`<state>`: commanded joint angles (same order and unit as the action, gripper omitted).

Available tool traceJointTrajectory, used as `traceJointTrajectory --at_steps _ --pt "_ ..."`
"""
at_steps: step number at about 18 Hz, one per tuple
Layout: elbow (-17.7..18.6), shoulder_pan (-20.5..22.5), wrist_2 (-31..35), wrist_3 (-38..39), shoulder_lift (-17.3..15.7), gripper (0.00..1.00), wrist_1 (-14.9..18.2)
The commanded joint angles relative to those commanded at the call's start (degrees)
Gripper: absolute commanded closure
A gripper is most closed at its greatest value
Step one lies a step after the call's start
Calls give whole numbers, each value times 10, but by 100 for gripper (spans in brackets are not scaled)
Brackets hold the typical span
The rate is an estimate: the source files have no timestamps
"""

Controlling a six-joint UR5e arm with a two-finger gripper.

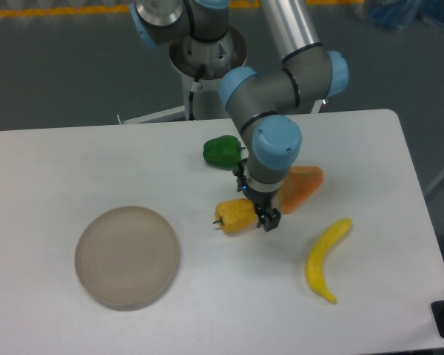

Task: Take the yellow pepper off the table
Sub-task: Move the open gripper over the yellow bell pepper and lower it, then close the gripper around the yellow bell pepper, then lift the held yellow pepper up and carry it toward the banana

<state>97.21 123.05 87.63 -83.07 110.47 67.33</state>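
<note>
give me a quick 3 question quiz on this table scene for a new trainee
1. True or false: the gripper is at the yellow pepper, not at the banana.
2. Multiple choice: which item lies nearest the table's left edge? A) green pepper B) round grey dish C) orange wedge
3. Fill in: the yellow pepper's dark stem points toward the ____ of the picture.

Key:
1. True. The fingers are down at the pepper's right end; whether they have closed on it cannot be told.
2. B.
3. Left.
</note>
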Motion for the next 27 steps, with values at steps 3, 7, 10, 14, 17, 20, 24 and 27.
traceJointTrajectory --at_steps 3,7,10,14,17,20,24,27 --pt "1 -3 1 10 11 0 -3" --pt "11 -4 1 10 12 23 -3" --pt "10 -3 -1 10 9 77 -2" --pt "-12 2 -1 47 3 97 0" --pt "-56 21 1 50 1 95 4" --pt "-104 53 2 44 3 93 7" --pt "-154 90 2 14 42 93 14" --pt "-163 117 2 -22 58 94 15"
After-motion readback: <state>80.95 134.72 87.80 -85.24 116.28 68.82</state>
